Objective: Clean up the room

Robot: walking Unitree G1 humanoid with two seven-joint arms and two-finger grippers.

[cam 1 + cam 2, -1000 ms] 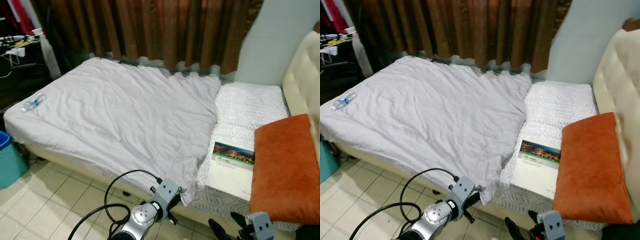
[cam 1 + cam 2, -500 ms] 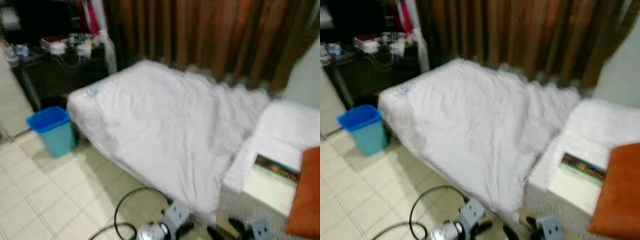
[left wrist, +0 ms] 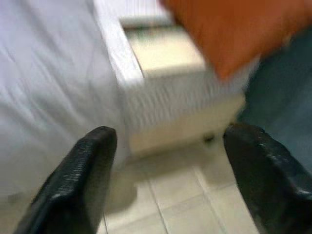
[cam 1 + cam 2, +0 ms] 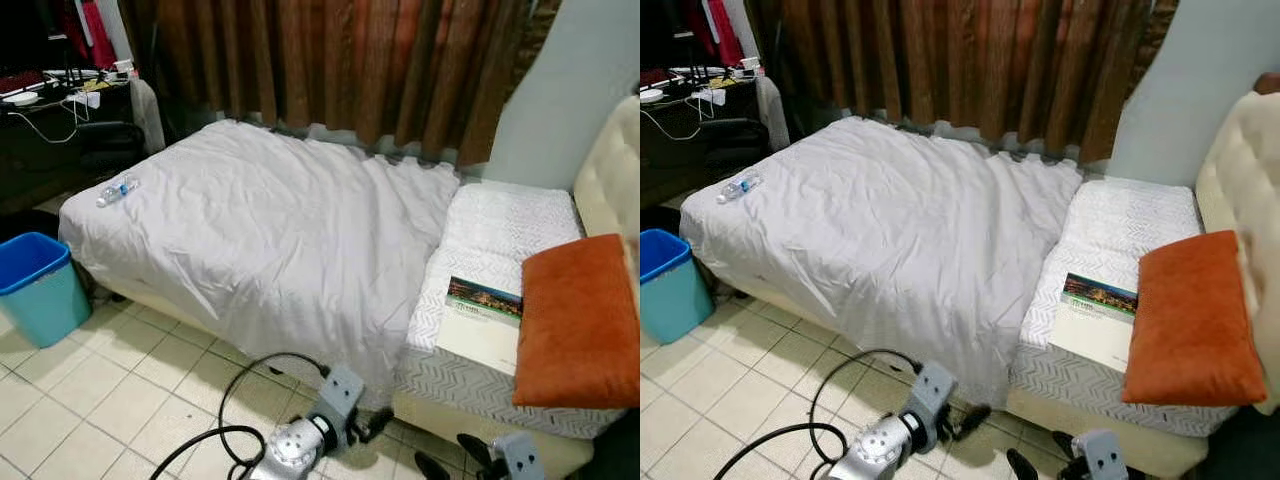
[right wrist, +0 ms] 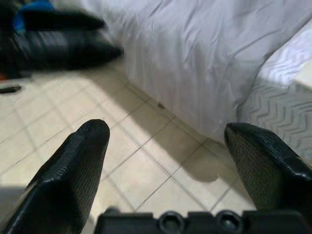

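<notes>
The robot stands on the pale tiled floor (image 4: 90, 400) beside the big bed with the wrinkled grey-white cover (image 4: 270, 240). It looks like it has just pulled the bed cover down over the side of the bed and let it go.

A small clear plastic bottle (image 4: 117, 190) lies on the bed cover, near the foot corner of the bed. A blue plastic bin (image 4: 38, 285) stands on the floor just beside that same corner. At the head end of the bed, a flat book with a picture of a city on top (image 4: 482, 320) lies on the white zigzag sheet (image 4: 500, 225), touching a soft orange pillow (image 4: 577, 320).

The left gripper (image 3: 168, 183) hangs low over the floor by the side of the bed. Its jaws are wide apart and hold nothing. The right gripper (image 5: 175, 168) is low too, with its jaws wide apart and empty.

I think the bottle is the trash here. The next move would be to walk toward the foot corner of the bed, reach over the cover, and close one set of jaws around the bottle. The bin is close by for dropping it in.
</notes>
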